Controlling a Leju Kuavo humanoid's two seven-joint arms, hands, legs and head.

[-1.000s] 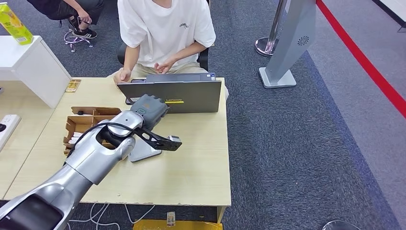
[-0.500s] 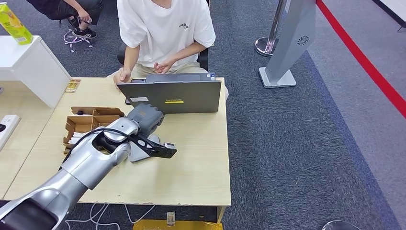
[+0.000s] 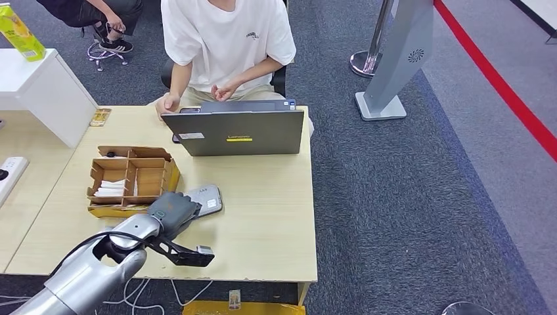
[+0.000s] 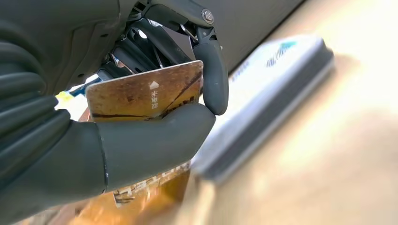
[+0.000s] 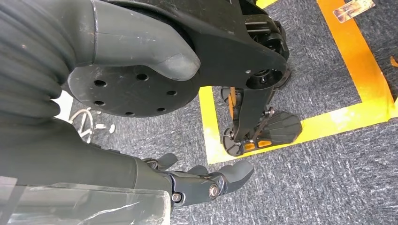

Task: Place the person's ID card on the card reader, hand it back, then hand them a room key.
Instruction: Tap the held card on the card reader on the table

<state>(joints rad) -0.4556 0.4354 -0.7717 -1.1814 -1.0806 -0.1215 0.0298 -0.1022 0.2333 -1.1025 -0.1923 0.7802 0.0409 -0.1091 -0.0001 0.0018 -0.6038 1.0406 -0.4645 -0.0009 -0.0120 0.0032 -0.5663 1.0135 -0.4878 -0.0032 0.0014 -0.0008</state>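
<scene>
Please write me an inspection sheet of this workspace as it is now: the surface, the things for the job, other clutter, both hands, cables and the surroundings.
Surface: light wooden table; chipped front edge.
Job's things: brown card pinched in left hand; grey card reader flat on table beside it; cardboard divider box with white cards in one compartment.
Clutter: open laptop; small card at far table corner; yellow carton on white cabinet.
Hands: left holds the card beside the reader; right hand hangs over the floor, holding nothing.
Cables: white cables under the table front.
Surroundings: seated person behind laptop; grey sign stand; red barrier belt.
</scene>
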